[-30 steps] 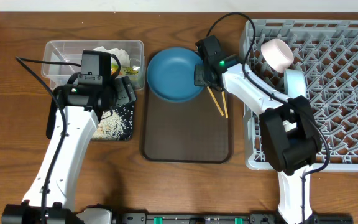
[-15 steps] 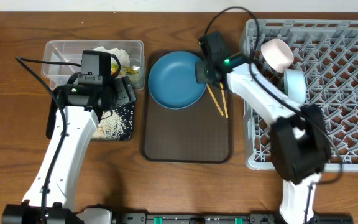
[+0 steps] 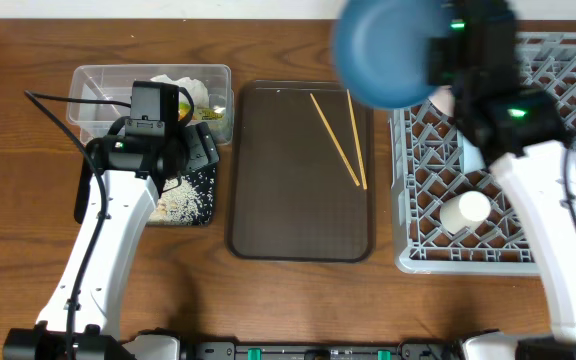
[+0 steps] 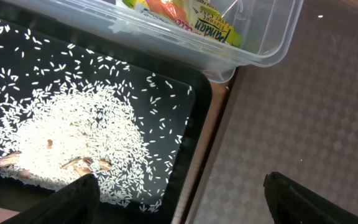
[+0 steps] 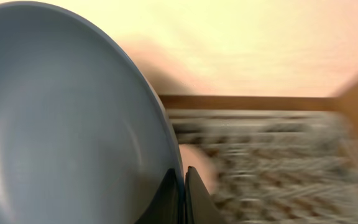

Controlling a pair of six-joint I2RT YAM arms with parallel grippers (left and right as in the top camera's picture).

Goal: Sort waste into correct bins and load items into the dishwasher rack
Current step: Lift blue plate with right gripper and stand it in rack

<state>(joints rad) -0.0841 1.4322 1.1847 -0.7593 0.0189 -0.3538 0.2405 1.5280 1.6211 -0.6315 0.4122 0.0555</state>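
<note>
The right claw (image 5: 180, 196) is clenched on the rim of the dark blue plate (image 3: 386, 48), which is raised at the claw's left, above the dishwasher rack (image 3: 528, 170). It is best tipped on edge and lowered gently between pegs, clear of the small pale cup (image 3: 465, 212). The left claw (image 4: 185, 208) hovers released over the black tray (image 4: 199, 124).

The only print that shows is on the snack wrapper (image 4: 191, 15) lying inside the clear tub (image 4: 266, 37), caught by the left wrist view at about 12 o'clock in the picture. On its yellow-green panel, at the wrapper's 4 o'clock end, one slanted word runs in dark script. It may read "hanami", though the letters are tilted and not certain. Just at 9 o'clock of that word, a short line of tiny red characters sits on a pale strip, too small to make out.
</note>
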